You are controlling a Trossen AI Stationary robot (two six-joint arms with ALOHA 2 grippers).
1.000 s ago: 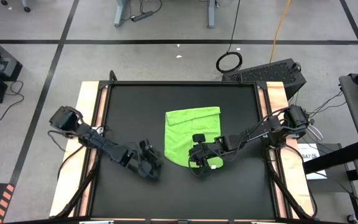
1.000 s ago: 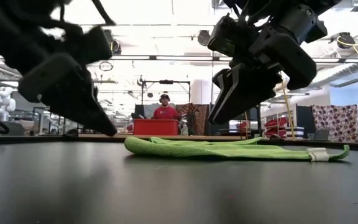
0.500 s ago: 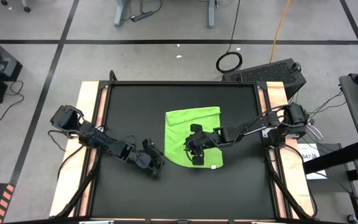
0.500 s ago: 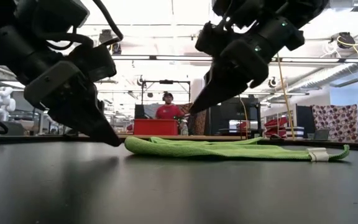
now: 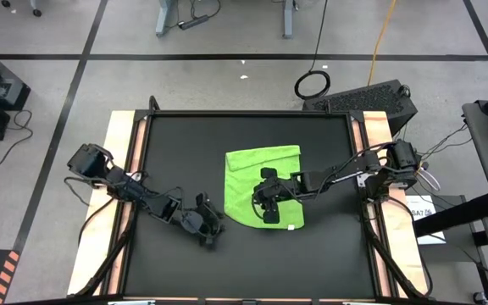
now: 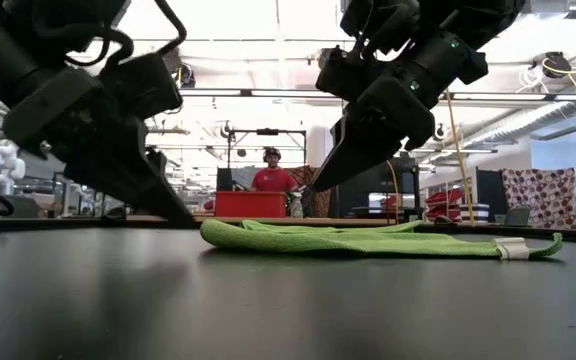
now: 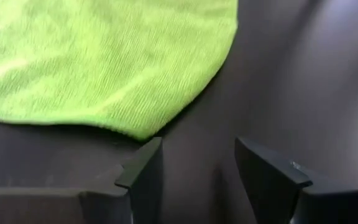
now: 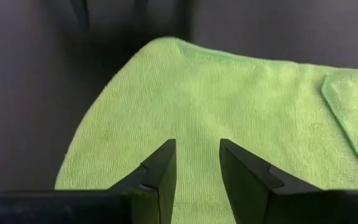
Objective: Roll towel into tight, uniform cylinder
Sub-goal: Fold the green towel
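Lime-green towel [image 5: 263, 187] of soft, finely ribbed matt cloth, smooth matt black table mat [image 5: 176, 152], pale wood side rails [image 5: 119, 161], dark matt plastic-looking gripper fingers [image 8: 157, 174]

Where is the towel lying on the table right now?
In the high view the towel lies flat just right of the table's centre, under the right gripper, with the left gripper near its lower-left corner.

Towel [image 5: 261, 180] lay flat on the table [image 5: 176, 144] right of centre, right gripper [image 5: 267, 212] above its near part, left gripper [image 5: 213, 227] low just beside its near-left corner, a person [image 6: 271, 172] beyond the far edge.
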